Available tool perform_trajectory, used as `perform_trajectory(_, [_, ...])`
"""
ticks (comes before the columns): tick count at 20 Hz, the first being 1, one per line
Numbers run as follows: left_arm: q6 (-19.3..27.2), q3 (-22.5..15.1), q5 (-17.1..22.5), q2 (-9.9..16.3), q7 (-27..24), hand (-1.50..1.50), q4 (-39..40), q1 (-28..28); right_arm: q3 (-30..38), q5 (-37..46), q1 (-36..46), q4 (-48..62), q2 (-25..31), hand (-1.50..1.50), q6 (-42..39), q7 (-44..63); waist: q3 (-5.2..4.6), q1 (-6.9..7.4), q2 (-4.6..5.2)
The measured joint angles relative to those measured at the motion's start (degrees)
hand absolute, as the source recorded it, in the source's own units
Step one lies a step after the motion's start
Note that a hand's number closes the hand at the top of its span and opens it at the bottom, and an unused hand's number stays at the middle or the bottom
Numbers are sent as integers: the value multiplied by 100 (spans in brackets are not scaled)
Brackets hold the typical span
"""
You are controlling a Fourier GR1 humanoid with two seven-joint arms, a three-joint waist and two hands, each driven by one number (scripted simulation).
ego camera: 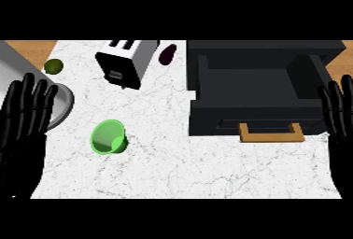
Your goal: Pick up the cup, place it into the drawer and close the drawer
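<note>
green cup lies on its side on the bench, untouched, left of the open drawer. left robot hand and right robot hand released, fingers straight, resting at the edges; nothing grasped yet.

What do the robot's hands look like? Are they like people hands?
Quite like them! Each robot hand is glossy black with long, thin fingers made of short segments, so they look ribbed. The left robot hand shows at the left edge and the right robot hand at the right edge. Below them the arms look dark too. No cables, markings or sleeves can be seen.
</note>
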State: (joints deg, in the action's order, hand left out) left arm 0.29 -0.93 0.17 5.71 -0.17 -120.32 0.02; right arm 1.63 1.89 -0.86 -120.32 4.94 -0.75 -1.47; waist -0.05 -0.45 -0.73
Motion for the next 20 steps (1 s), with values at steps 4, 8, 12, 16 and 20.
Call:
perform_trajectory(4, [-210, -49, 169, 23, 22, -150, 42, -190, 35, -141, 72, 1, 35, -150, -119, 97, 3, 24, 45])
perform_trajectory(8, [-538, -133, 640, -95, -186, -150, 432, -139, -248, -336, 6, 80, -109, -150, -274, 192, 1, 27, 70])
perform_trajectory(12, [-618, -189, 1050, -253, 59, -150, 619, -205, -253, -650, 112, 8, -98, -150, -375, 592, 3, 32, 73])
perform_trajectory(16, [-642, -110, 1234, -299, 169, -150, 784, -374, -296, -647, 238, 110, -153, -150, -360, 691, 3, 39, 72])
perform_trajectory(20, [-701, -68, 1320, -297, 227, -150, 795, -340, -279, -652, 251, 182, -188, -150, -373, 653, 5, 43, 72])
